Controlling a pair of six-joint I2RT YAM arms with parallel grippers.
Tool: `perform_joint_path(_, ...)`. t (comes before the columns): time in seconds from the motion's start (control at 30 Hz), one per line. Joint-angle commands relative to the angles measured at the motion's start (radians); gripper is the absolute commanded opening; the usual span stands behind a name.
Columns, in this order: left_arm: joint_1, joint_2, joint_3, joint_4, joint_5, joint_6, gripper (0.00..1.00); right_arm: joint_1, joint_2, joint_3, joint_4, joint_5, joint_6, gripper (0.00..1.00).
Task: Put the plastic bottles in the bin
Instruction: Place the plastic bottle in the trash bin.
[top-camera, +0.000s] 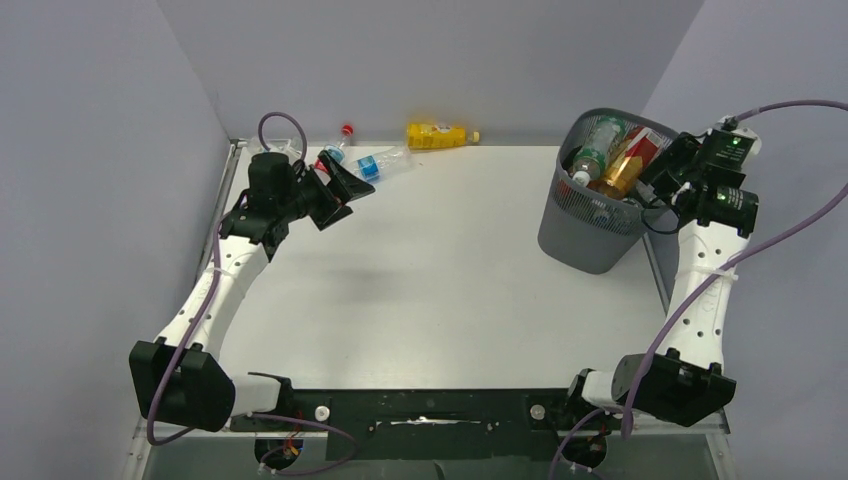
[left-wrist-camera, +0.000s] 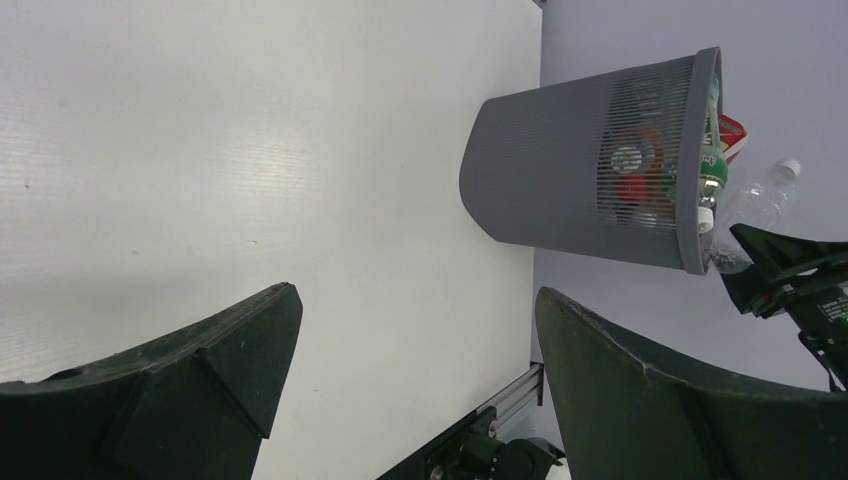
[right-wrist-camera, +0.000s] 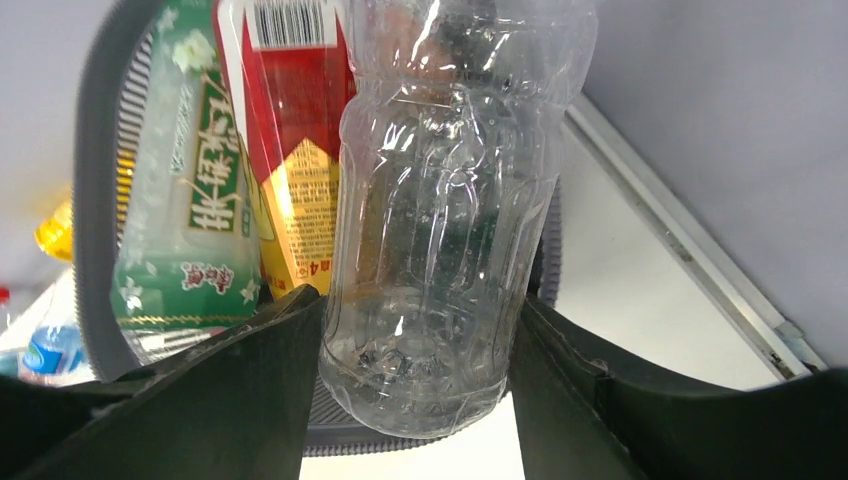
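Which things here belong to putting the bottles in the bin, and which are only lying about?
Job: bin, bottles inside it, clear bottle in the right gripper, clear bottle at the table's back left corner, yellow bottle, blue-labelled bottle, red-capped bottle.
Just there: purple cables, table.

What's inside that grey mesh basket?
On top in the bin: a green-labelled bottle and a red-labelled amber bottle. A clear bottle in the right gripper hangs at the rim. Anything deeper is covered.

You have one bin (top-camera: 585, 235), two clear bottles (right-wrist-camera: 430, 250), one yellow bottle (top-camera: 437, 135), one red-capped bottle (top-camera: 340, 142), one blue-labelled bottle (top-camera: 372, 165); binned ones can't be counted.
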Motion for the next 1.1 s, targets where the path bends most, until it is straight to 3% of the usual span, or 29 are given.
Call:
perform_joint_path(0.0,0.010,-0.026,-0.005,0.076,0.028,0.022,0.88,0.003,-0.004,-0.036,0.044,-0.072,-0.038,0.45)
perform_joint_path(0.07,0.012,-0.025,-0.014,0.085,0.028,0.020,0.88,0.006,-0.006,-0.060,0.037,-0.075,-0.048,0.50)
perform_joint_path(0.23,0.012,-0.034,-0.048,0.109,0.028,0.008,0.88,0.007,-0.012,-0.062,-0.001,-0.057,-0.078,0.78)
perform_joint_path(0.4,0.012,-0.029,-0.066,0.123,0.029,0.003,0.88,0.018,0.002,0.049,-0.068,-0.039,-0.109,0.87)
perform_joint_path(0.63,0.017,-0.011,-0.038,0.099,0.028,0.023,0.88,0.119,0.001,0.139,-0.126,0.058,-0.117,0.89)
perform_joint_path(0.83,0.021,0.001,-0.029,0.100,0.029,0.023,0.88,0.287,0.047,0.218,-0.176,0.195,-0.147,0.84)
perform_joint_path(1.07,0.021,0.010,-0.014,0.086,0.020,0.033,0.88,0.359,0.058,0.176,-0.105,0.031,-0.199,0.74)
